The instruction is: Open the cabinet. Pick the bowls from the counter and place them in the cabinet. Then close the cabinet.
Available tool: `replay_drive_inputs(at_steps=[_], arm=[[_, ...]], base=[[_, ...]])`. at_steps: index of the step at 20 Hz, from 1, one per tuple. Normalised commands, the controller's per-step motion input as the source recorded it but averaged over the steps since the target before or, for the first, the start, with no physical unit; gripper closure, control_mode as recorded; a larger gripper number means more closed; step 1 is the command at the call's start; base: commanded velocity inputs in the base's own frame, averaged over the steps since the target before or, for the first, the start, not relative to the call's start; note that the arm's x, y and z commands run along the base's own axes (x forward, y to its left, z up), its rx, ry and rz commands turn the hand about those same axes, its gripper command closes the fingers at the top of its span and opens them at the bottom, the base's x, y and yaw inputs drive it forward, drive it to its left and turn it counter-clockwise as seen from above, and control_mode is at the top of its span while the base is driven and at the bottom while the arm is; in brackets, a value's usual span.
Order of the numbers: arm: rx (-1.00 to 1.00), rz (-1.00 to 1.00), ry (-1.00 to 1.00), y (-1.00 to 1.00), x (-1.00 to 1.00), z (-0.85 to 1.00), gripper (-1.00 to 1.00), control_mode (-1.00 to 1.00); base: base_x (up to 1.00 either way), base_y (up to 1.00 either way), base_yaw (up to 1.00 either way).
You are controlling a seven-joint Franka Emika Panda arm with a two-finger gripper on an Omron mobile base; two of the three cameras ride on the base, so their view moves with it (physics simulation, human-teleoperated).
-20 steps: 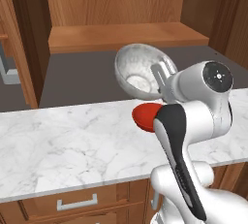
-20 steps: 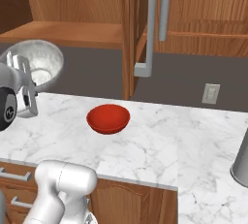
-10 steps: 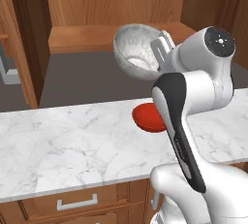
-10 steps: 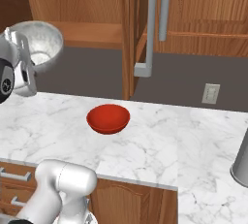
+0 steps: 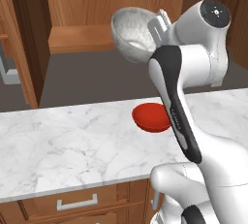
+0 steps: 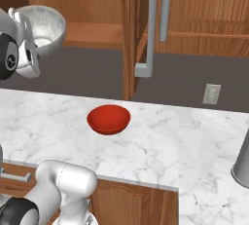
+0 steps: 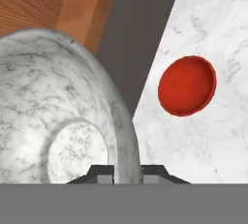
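Seen from the left base view, left to right: open cabinet [image 5: 92, 5] with its wooden shelf [image 5: 80, 39] exposed above the white marble worktop [image 5: 63, 145]. Marble bowl [image 5: 133, 34] raised high, tilted, level with the shelf's front edge, well above the worktop. Pincer [image 5: 157, 26] clamped shut on that bowl's rim, one finger inside and one outside as the hand view shows [image 7: 127, 172]. Red bowl [image 5: 152, 116] resting upright on the worktop, below the lifted bowl and partly behind the arm. From the right base view: open door with long grey bar handle [image 6: 151, 29] hanging right of the shelf, red bowl [image 6: 109, 119] just ahead of it.
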Motion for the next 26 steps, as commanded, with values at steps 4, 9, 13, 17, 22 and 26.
replay_drive_inputs(at_steps=[4, 9, 13, 17, 22, 26], arm=[[0.0, 0.0, 0.0, 0.0, 0.51, 0.17, 1.0, -1.0], [0.0, 0.0, 0.0, 0.02, 0.52, 0.01, 1.0, -1.0], [0.0, 0.0, -0.01, 0.31, 0.43, 0.0, 1.0, -1.0], [-0.01, 0.0, -0.08, 0.53, 0.39, 0.0, 1.0, -1.0], [0.0, 0.0, -0.13, 0.33, 0.43, 0.0, 1.0, -1.0], [0.0, 0.0, -0.07, 0.05, 0.5, 0.0, 1.0, -1.0]], base=[[0.0, 0.0, 0.0], [0.0, 0.0, 0.0], [0.0, 0.0, 0.0], [0.0, 0.0, 0.0], [0.0, 0.0, 0.0], [0.0, 0.0, 0.0]])
